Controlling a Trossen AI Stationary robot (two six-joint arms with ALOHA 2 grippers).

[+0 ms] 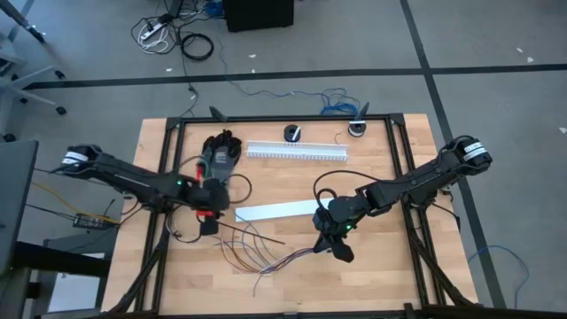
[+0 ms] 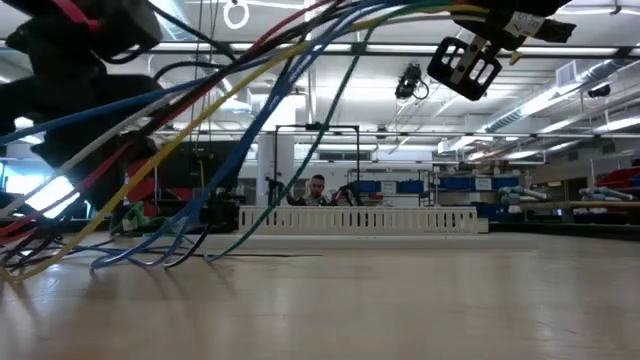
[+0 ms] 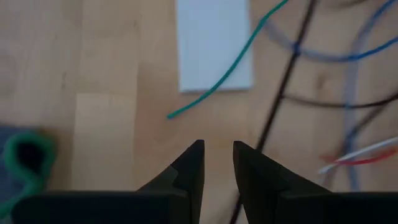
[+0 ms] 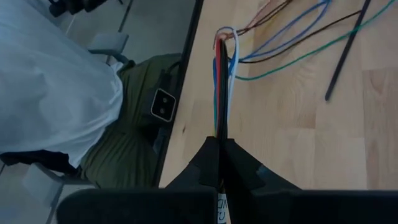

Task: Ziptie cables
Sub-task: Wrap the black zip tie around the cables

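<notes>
- Toward the front edge of the table (image 1: 372,266), right of its middle, we have the right gripper (image 4: 221,149) clamped tight on one end of the cables (image 1: 266,252), the coloured wires pinched together between its fingers.
- From that pinch the cables fan out across the wood toward the left front part of the table, loose and splayed, not yet gathered; in the low view they rise in arcs off the surface, so we judge the held end is lifted.
- Over on the left side, the left gripper (image 3: 217,158) hovers above the bare wood, its fingers only a narrow way apart with nothing between them.
- Just beyond its tips lie a green wire (image 3: 224,74), a thin black strand (image 3: 283,87) and the end of a flat white strip (image 3: 214,43).
- That black strand could be the ziptie, but we cannot tell from here.
- Near the back edge sits the white slotted duct (image 1: 297,151), well apart from both grippers, with a black glove (image 1: 221,152) beside its left end.
- We read this as the gathering step: one end is secured, the rest is still spread.
- Next, we think, the left gripper needs to come down on the loose strands or the black strand and draw them together near the pinch.
- That calls for a careful low approach, since the wires cross each other and a thin one could slip past those narrow fingers.
</notes>
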